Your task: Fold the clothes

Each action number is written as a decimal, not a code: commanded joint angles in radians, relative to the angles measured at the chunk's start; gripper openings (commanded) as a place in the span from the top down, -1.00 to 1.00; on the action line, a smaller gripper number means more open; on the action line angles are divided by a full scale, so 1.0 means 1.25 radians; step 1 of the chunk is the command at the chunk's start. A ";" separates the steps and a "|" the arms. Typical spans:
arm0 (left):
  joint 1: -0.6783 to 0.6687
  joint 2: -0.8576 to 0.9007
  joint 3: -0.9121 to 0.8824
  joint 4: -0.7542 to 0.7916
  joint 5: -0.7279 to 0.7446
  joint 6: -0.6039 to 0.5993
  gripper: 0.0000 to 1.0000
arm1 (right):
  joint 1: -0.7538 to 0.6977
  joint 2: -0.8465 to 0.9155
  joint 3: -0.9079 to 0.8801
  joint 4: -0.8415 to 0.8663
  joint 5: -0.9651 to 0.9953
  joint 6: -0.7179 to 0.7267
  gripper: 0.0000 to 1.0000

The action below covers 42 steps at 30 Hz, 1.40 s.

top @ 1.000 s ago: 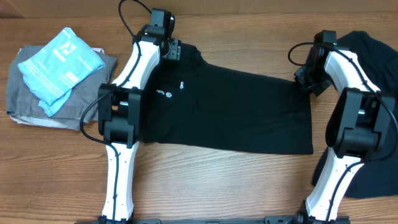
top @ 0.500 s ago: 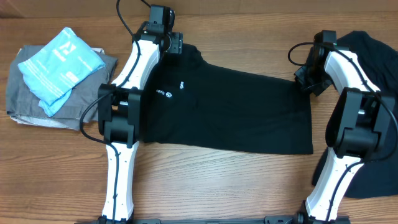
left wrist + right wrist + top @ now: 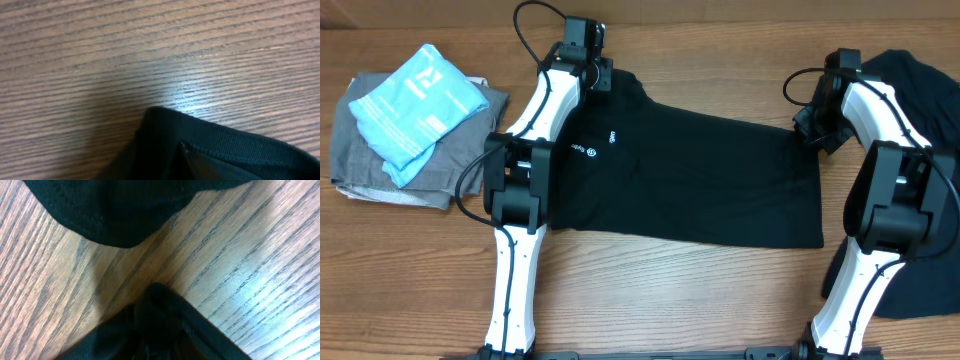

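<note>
The black polo shirt [image 3: 700, 180] lies spread flat on the wooden table, its white chest logo [image 3: 592, 150] at the left. My left gripper [image 3: 598, 76] is at the shirt's far left corner, closing on the fabric; in the left wrist view a corner of the shirt [image 3: 225, 152] rises into the jaws. My right gripper [image 3: 810, 128] is at the far right corner, shut on the hem; the bunched shirt fabric [image 3: 165, 325] fills the bottom of the right wrist view. My fingers are visible from overhead.
A second black garment [image 3: 920, 80] lies at the far right, partly under my right arm, and its edge shows in the right wrist view [image 3: 115, 210]. A grey folded garment [image 3: 370, 165] with a light blue packet [image 3: 415, 110] on it sits at the left.
My left arm has shifted slightly to the right, still at the shirt's corner. The right arm and the shirt have not visibly moved.
</note>
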 commanded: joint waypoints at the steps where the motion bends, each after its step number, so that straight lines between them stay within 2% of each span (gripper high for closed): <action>1: -0.004 0.026 0.005 -0.014 0.015 -0.001 0.60 | 0.003 0.048 -0.013 0.001 -0.009 -0.002 0.65; 4: -0.002 0.021 0.005 -0.036 0.014 0.007 0.70 | 0.003 0.048 -0.013 0.003 -0.010 -0.002 0.65; 5: -0.001 0.018 0.008 -0.044 0.014 0.016 0.75 | 0.003 0.048 -0.013 0.005 -0.010 -0.002 0.70; 7: 0.000 0.006 0.016 -0.063 0.010 0.024 0.81 | 0.003 0.048 -0.013 0.016 -0.014 -0.004 0.92; 11: 0.005 -0.043 0.028 -0.111 -0.010 0.033 0.86 | 0.003 0.045 0.018 0.041 -0.094 -0.113 0.92; 16: 0.016 -0.133 0.030 -0.200 -0.009 0.033 0.92 | -0.012 0.024 0.093 -0.039 -0.130 -0.121 0.92; 23: 0.016 -0.241 0.030 -0.377 -0.003 0.032 0.89 | -0.013 -0.026 0.102 -0.098 -0.130 -0.139 0.92; 30: 0.016 -0.283 0.030 -0.559 -0.003 0.023 0.92 | -0.020 -0.032 0.102 -0.178 -0.146 -0.207 0.92; 34: 0.016 -0.301 0.030 -0.634 0.036 0.000 0.92 | -0.043 -0.048 0.102 -0.215 -0.257 -0.283 0.92; 42: 0.016 -0.307 0.030 -0.728 0.039 -0.010 0.92 | -0.065 -0.095 0.102 -0.275 -0.268 -0.326 0.92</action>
